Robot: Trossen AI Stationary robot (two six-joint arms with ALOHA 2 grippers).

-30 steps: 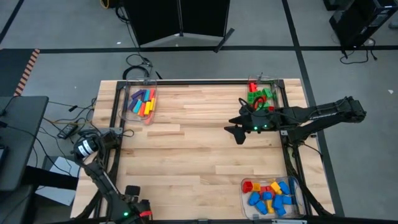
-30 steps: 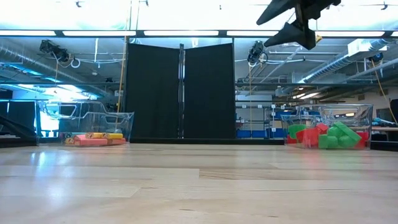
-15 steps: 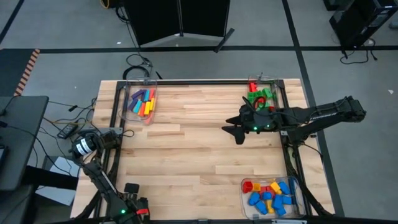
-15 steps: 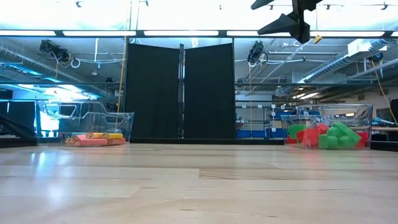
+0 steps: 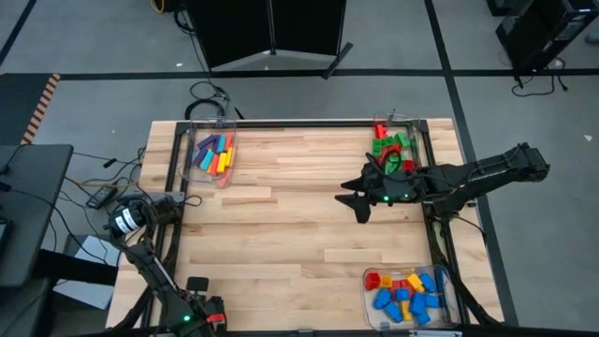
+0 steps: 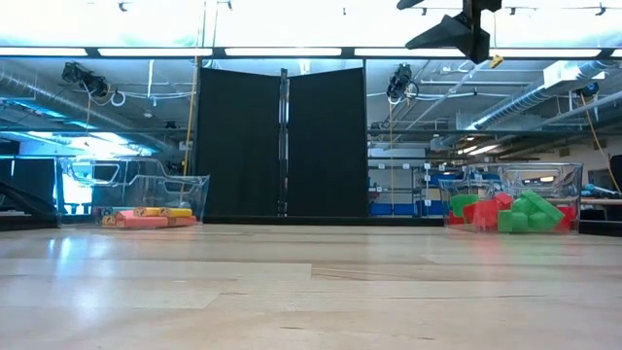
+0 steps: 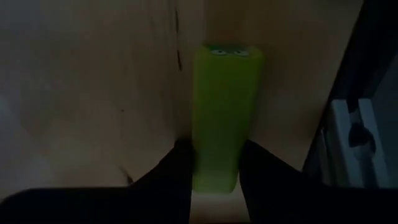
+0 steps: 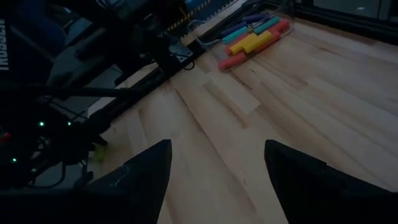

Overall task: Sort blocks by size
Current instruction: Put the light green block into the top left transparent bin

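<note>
Three clear bins stood on the desk. Taking the right gripper as landmark, raised over the desk's right half with its jaws apart and empty: the bin of green and red blocks stood just behind it at the far right corner, the bin of long bars in red, yellow, teal and purple lay well to its left at the far left corner, and the bin of blue, red, yellow and orange blocks stood near the front right corner. An exact count of the pieces in any bin could not be made.

The left gripper was low at the desk's front left corner, well apart from the right one. Its jaws had a green bar between them, closing against its near end. The bar's long axis ran straight out from the jaws, lying along the wood grain.
</note>
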